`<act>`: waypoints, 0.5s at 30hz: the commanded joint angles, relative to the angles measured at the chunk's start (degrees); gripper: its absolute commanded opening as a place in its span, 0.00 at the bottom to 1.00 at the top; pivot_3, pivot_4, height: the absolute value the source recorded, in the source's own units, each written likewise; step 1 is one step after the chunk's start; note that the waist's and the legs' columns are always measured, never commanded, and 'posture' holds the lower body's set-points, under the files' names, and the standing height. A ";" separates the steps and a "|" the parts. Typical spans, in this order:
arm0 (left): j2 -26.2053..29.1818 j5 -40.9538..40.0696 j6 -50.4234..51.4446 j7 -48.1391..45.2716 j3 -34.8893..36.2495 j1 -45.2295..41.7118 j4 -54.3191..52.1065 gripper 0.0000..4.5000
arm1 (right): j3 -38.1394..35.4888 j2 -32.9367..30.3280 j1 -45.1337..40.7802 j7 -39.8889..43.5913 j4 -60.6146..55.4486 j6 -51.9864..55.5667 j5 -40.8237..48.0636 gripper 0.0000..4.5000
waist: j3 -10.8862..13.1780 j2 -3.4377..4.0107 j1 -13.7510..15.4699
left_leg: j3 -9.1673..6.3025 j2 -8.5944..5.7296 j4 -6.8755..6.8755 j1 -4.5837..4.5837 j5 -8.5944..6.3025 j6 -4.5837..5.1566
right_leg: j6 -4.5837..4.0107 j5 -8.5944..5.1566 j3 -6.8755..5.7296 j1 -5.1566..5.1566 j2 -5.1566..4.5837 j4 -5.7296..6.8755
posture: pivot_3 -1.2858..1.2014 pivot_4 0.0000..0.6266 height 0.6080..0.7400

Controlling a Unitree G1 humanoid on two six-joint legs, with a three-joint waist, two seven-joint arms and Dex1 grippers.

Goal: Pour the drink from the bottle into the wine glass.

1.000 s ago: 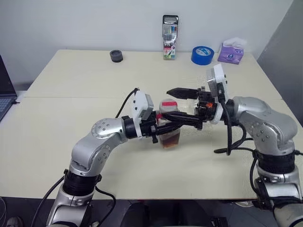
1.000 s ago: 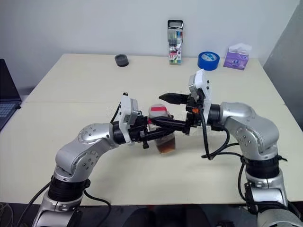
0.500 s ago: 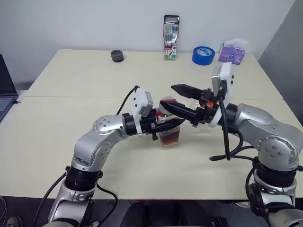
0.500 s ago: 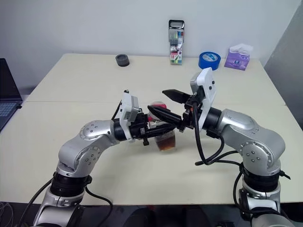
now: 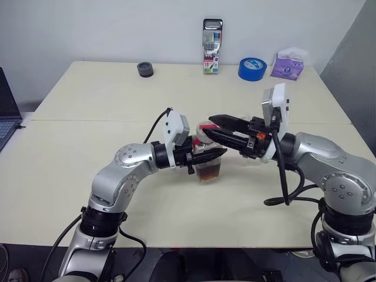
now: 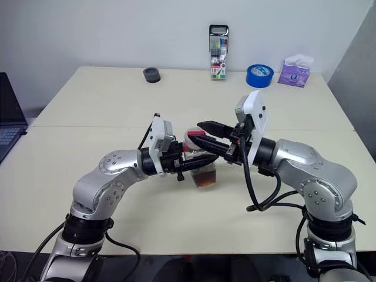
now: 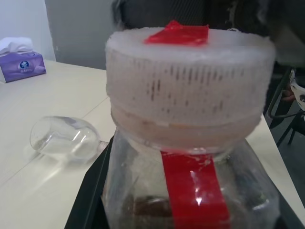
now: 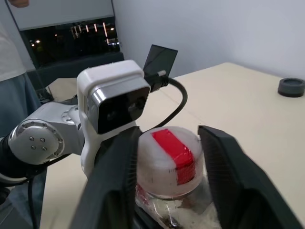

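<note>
Holding the bottle point(image 5: 208, 157) upright over the counter point(image 5: 88, 100), my left gripper point(image 5: 207, 155) has its fingers clamped round the clear body, low near the drink point(image 5: 208, 172). At roughly twelve o'clock above that grip sits the cap point(image 8: 167, 160), white with a red strip, and my right gripper point(image 8: 167, 157) reaches in from three o'clock with its fingers either side of it, no clear gap showing on either flank, so I judge them to have just closed on it. The wine glass point(image 7: 66, 138) lies on its side at about three o'clock from the bottle, beneath my right forearm. My worry: twisting the cap could spin the bottle in my left grip, and that toppled glass cannot take any pour.
</note>
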 commanded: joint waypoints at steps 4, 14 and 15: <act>-0.15 -0.67 -1.60 -0.28 0.69 -0.53 -2.79 0.40 | 0.96 -0.67 -0.59 1.52 -0.39 -2.89 -0.66 0.75 | 0.00 0.00 0.01 | 0.00 0.00 0.00 -0.01 0.00 0.00 | 0.00 0.00 0.00 0.00 0.00 -0.01 | 0.52 0.24 1.00; -0.12 -0.81 -1.23 -0.13 0.66 -0.74 -3.13 0.40 | 2.14 -0.76 0.08 1.80 0.11 -4.63 -1.30 0.62 | 0.00 0.00 0.01 | 0.00 0.00 0.00 0.00 0.00 0.00 | 0.00 0.00 0.00 0.00 0.00 0.00 | 0.52 0.24 1.00; -0.13 -0.81 -1.20 -0.13 0.66 -0.81 -3.09 0.40 | 2.29 -0.78 0.28 1.92 0.26 -4.87 -1.53 0.55 | 0.00 0.00 0.01 | 0.00 0.00 0.00 0.00 0.00 0.00 | 0.00 0.00 0.00 0.00 0.00 0.00 | 0.52 0.24 1.00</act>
